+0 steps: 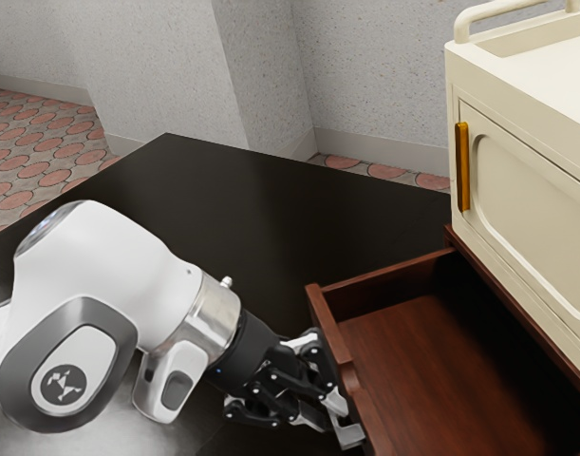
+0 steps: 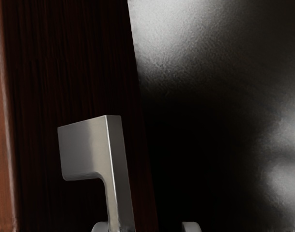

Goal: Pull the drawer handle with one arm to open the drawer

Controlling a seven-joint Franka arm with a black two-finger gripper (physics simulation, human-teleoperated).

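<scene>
Gripper: at the handle, fingertips apart; one is close by the bar, and a gap is seen before the other, so I judge it is not clamped.
Handle: between the fingertips, on the drawer's front.
Drawer: just beyond the hand, pulled out, its inside in sight.
Done: the opening, for the most part, I think.
Left: maybe a little more pull, then letting go.
Cream cabinet: farther from the hand, above the drawer.
Table: beneath the hand.
</scene>
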